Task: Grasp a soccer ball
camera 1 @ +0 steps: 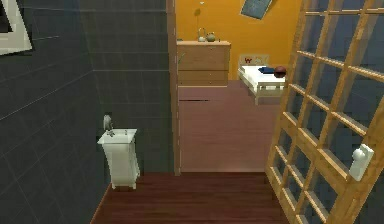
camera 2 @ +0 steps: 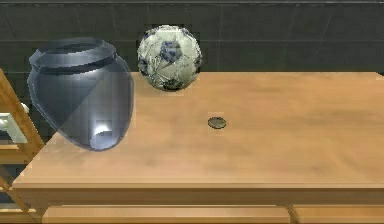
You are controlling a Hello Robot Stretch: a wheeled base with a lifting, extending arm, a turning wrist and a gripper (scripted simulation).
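Soccer ball (camera 2: pixel 169 57): white with dark grey patches, resting on a wooden surface (camera 2: pixel 300 140) at its far edge, close to a dark tiled wall (camera 2: pixel 300 35). It shows whole in the arm side view, a little left of centre.

Just left of the ball, apart from it: a large glossy blue-grey jar (camera 2: pixel 80 92), wide at the shoulder and narrowing toward the base, near the surface's left end. In front of the ball and slightly right: a small dark round thing (camera 2: pixel 217 123), flat on the wood; too small to name. Drawer fronts run along the bottom under the surface's edge. At the far left, part of a wooden frame with panes (camera 2: pixel 8 125).

Fingers: cannot tell whether spread or pressed together.

Forward view: dark tiled wall on the left, with a white pedestal basin (camera 1: pixel 120 155) standing on a dark wood floor (camera 1: pixel 200 200). A glass-paned wooden door (camera 1: pixel 330 120) takes the right side and carries a white handle (camera 1: pixel 361 160). Between them a doorway leads to a room with an orange wall (camera 1: pixel 220 20) and a pinkish floor. There, a light wooden dresser (camera 1: pixel 203 62) carries a few small things on top. A white bed (camera 1: pixel 268 78) sits to its right with dark and red items on it.
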